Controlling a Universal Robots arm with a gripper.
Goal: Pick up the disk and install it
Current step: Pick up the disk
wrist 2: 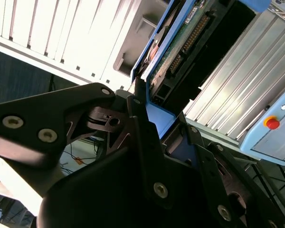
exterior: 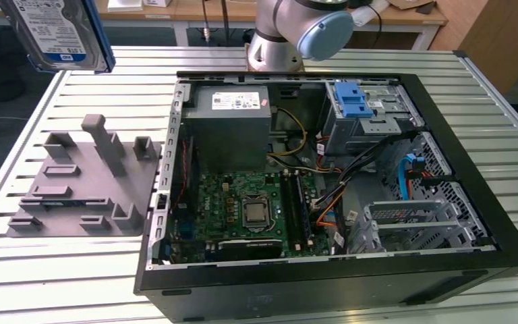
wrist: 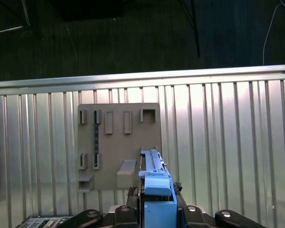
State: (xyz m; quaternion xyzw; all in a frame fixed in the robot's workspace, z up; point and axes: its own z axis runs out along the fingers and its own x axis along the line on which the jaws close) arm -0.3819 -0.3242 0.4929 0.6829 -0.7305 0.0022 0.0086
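The disk [exterior: 61,34] hangs upright in the air at the exterior view's upper left, label side showing, with its blue carrier frame around the edges. In the second wrist view my gripper [wrist 2: 164,128] is shut on the disk [wrist 2: 180,42], its black fingers [wrist 2: 137,118] clamped on the blue frame, and the green circuit board side shows. In the first wrist view the disk [wrist: 154,190] shows edge-on between the gripper [wrist: 154,213] and the grey holder plate [wrist: 118,142] on the table beyond it.
An open black computer case [exterior: 475,169] lies on the slatted metal table [exterior: 79,270], with a grey power supply [exterior: 232,128], a motherboard [exterior: 245,209], a blue latch [exterior: 353,104] and metal drive cages [exterior: 421,219] inside. A grey holder plate [exterior: 88,182] lies beside the case.
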